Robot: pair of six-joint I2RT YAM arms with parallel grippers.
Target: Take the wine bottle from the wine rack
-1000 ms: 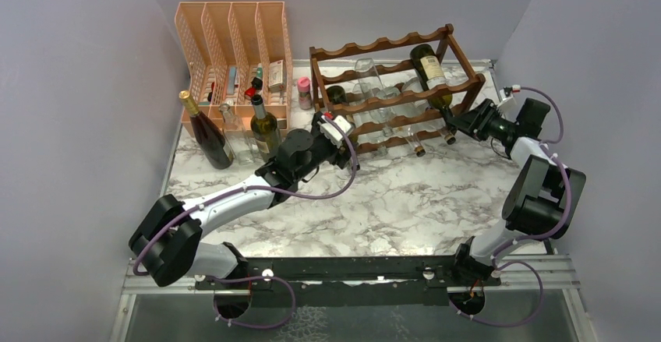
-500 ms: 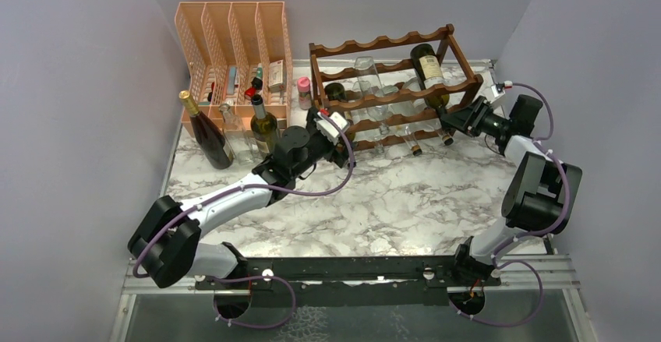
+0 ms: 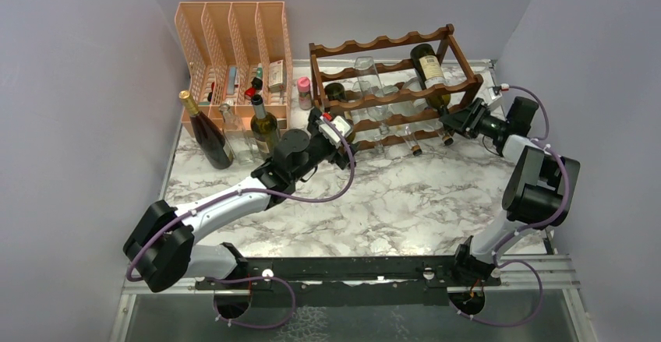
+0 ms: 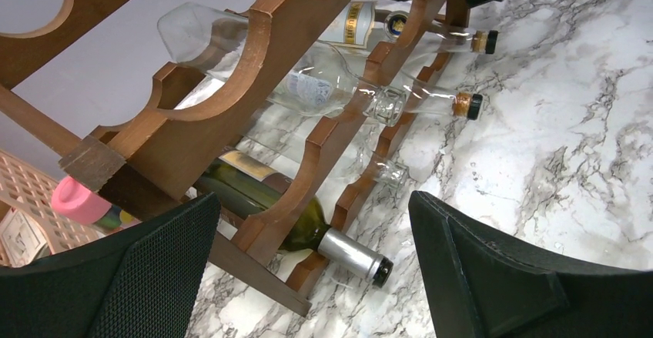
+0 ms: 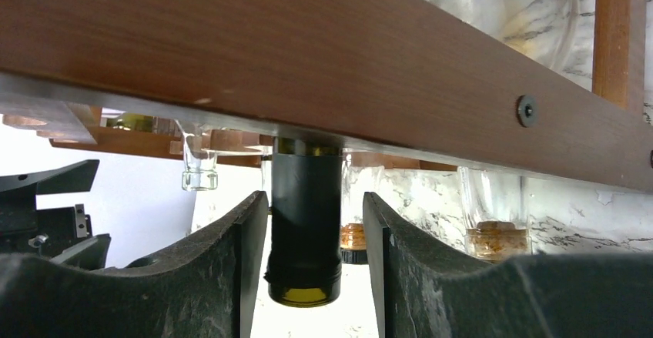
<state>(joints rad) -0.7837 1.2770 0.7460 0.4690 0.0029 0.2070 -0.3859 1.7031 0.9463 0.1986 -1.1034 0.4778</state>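
The dark brown wine rack stands at the back of the marble table. A dark green labelled wine bottle lies sloping on a middle tier at the right. My right gripper is open, with its fingers either side of that bottle's black-foiled neck just below a rail and a small gap on each side. My left gripper is wide open at the rack's left front, facing a green bottle with a silver-foiled neck on the lowest tier.
Clear empty bottles lie on the rack's middle tiers. A peach mesh organizer stands at the back left. In front of it stand a dark bottle, a clear bottle and a green bottle. Grey walls close both sides.
My right gripper has edged left at the labelled bottle's neck. My left gripper has opened wider.
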